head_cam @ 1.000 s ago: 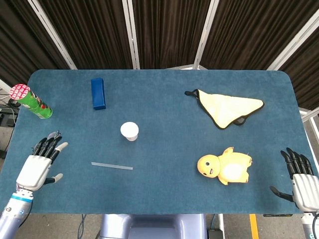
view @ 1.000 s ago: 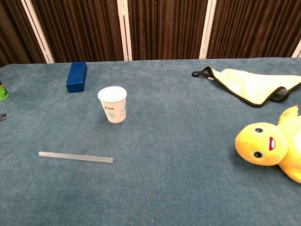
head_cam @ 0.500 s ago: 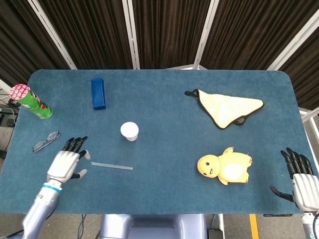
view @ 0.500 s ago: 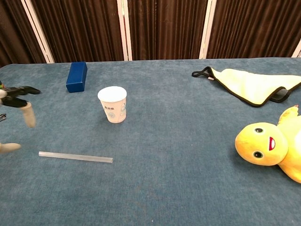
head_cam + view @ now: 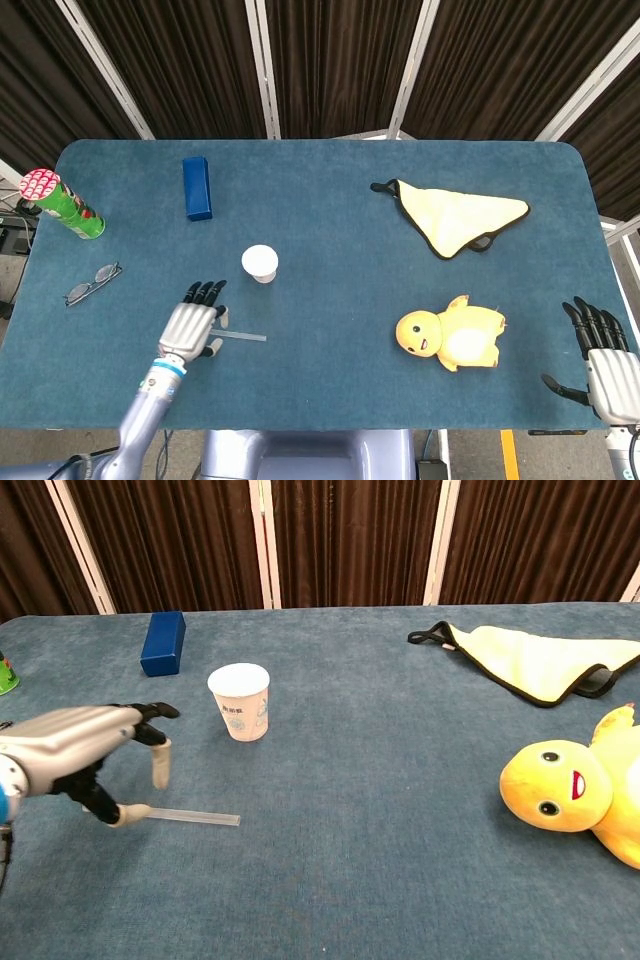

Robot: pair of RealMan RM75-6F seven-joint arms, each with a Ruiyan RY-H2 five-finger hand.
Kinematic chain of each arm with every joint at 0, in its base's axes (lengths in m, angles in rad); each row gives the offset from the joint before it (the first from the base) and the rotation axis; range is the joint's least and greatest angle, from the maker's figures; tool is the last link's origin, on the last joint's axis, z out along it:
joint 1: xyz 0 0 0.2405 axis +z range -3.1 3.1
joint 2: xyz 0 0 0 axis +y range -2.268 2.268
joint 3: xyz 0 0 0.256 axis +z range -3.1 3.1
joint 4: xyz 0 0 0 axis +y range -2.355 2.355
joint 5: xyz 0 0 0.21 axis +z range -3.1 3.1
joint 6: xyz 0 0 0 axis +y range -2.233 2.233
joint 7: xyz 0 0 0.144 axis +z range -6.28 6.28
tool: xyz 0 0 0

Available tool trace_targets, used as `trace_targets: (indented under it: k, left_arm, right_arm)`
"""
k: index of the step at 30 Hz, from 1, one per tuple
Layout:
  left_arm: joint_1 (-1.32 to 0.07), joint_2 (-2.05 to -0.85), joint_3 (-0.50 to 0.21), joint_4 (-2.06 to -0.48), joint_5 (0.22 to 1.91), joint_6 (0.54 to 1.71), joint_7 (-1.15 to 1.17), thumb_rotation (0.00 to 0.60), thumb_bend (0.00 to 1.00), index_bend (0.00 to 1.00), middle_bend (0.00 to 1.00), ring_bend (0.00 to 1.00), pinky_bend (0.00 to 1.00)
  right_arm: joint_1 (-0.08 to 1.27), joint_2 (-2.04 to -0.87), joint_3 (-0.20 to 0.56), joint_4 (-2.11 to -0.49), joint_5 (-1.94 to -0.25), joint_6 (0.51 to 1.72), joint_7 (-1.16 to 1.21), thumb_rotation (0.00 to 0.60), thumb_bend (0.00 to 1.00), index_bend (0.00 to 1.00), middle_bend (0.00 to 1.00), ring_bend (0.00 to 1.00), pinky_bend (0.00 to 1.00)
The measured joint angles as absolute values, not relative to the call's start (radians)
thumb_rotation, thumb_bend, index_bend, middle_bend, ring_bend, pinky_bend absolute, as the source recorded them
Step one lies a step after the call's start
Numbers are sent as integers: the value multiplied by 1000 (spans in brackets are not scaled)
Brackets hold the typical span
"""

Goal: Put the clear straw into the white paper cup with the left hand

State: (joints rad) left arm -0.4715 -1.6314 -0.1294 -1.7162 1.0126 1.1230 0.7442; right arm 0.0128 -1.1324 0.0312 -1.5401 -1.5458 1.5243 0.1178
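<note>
The clear straw (image 5: 245,337) (image 5: 195,817) lies flat on the blue table, in front of the white paper cup (image 5: 260,263) (image 5: 240,701), which stands upright. My left hand (image 5: 192,322) (image 5: 85,749) hovers over the straw's left end with fingers spread and nothing in it; that end is hidden beneath it. My right hand (image 5: 607,360) hangs open above the table's near right corner, seen only in the head view.
A blue box (image 5: 196,187) (image 5: 162,642) lies behind the cup. A green can (image 5: 62,205) and glasses (image 5: 92,284) sit at the left edge. A yellow cloth (image 5: 455,217) (image 5: 540,660) and yellow plush duck (image 5: 452,334) (image 5: 575,790) lie on the right.
My left hand has swept rightward from the table's left edge to above the straw's left end. The straw, cup and right hand have not moved.
</note>
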Motion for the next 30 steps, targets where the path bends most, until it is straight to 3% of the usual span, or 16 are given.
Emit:
trace_targets:
  k: [30]
  left_arm:
    - [-557, -1742, -110, -1619, 892, 1167, 829, 600, 345, 529, 0, 0, 0]
  right_arm:
    - [14, -1130, 29, -1538, -1547, 1523, 125, 600, 74, 0, 0, 0, 0]
